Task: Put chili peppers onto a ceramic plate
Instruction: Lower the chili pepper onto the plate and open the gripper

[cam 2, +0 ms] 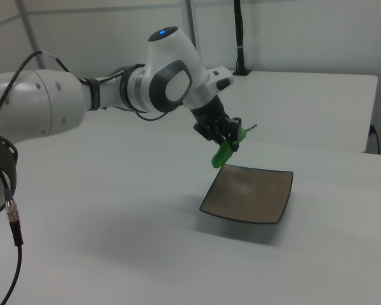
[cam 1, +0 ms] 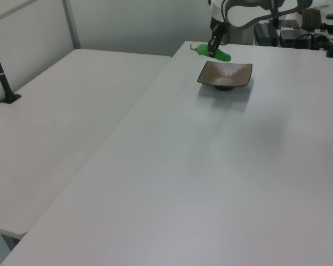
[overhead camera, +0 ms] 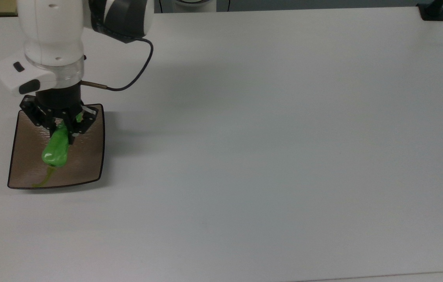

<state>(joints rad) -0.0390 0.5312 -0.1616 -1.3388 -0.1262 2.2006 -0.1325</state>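
My gripper (overhead camera: 61, 126) (cam 1: 215, 51) (cam 2: 228, 142) is shut on the bright-green chili pepper (overhead camera: 55, 150) (cam 1: 221, 55) (cam 2: 221, 154) and holds it in the air above the ceramic plate (overhead camera: 84, 164) (cam 1: 236, 77) (cam 2: 254, 194). In the top view the pepper hangs over the plate's middle, its thin olive stem reaching toward the near rim. The brown square plate rests on the white table (overhead camera: 268, 156) at the top view's left, with nothing lying in it.
A black cable (overhead camera: 135, 74) loops from the arm's wrist. A black post foot (overhead camera: 432, 11) stands at the top view's far right corner. A second white table (cam 1: 55, 122) adjoins at the left view's left, with a black stand (cam 1: 3, 77) on it.
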